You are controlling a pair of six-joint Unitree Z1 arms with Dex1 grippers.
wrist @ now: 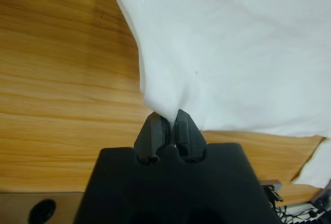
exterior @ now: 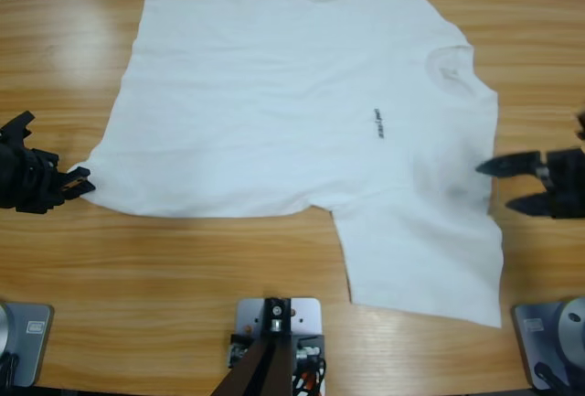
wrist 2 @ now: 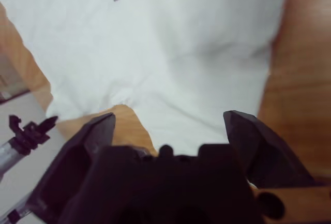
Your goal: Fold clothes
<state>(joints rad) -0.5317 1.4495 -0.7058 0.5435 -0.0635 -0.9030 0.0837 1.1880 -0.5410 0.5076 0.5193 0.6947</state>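
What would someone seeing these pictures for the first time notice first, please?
A large plain white cotton T-shirt lies spread flat across most of the long wooden table, its tiny dark chest logo facing up. At its lower left corner the left gripper is shut on the hem, while the right gripper hangs open over the shoulder at the right edge.

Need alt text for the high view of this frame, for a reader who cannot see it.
A white T-shirt lies spread flat on a wooden table, neck toward the right. The left gripper, at the left edge, pinches the shirt's hem corner with shut jaws; the right gripper hovers open at the shoulder edge.
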